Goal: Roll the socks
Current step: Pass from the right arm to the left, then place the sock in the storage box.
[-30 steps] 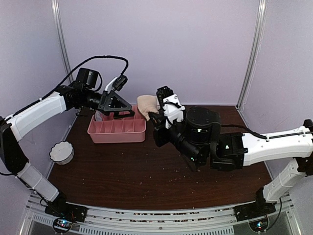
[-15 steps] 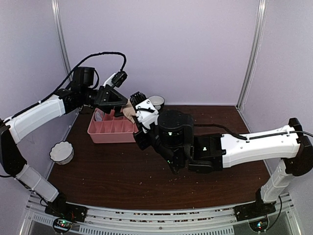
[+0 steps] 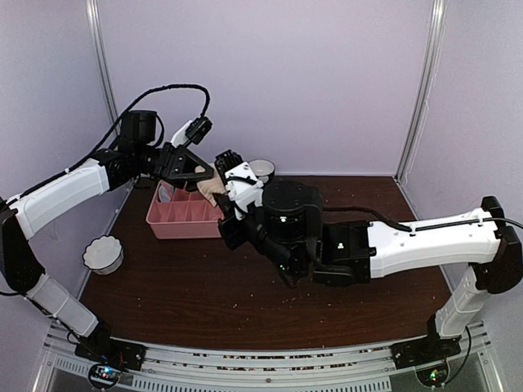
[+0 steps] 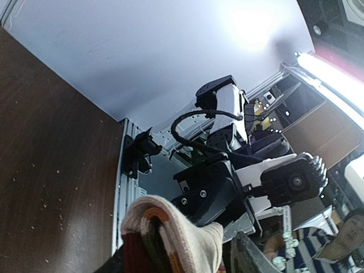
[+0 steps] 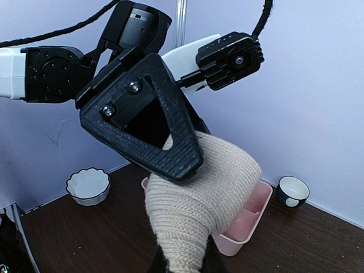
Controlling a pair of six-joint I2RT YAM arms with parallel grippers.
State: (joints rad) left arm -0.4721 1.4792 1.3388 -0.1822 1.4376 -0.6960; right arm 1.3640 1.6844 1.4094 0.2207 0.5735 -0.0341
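1 tan sock (image 5: 199, 193) — aloft between 2 grippers, near 1 pink tray (image 3: 184, 219). right gripper (image 5: 183, 263) clamped on lower end; left gripper (image 3: 198, 174) jaws flanking upper end, grip — cannot tell. 2 bowls: white bowl (image 3: 103, 254), small dark bowl (image 3: 261, 169).

Dark table (image 3: 204, 302), pink divided tray (image 3: 176, 220) back left, white bowl (image 3: 103, 254) at left edge, small cup (image 3: 261, 169) rear

The tan sock (image 4: 182, 239) runs off the bottom edge of the left wrist view — its lower end unseen. From above, the right arm (image 3: 286, 220) hides the right end of the pink tray (image 3: 181, 219).
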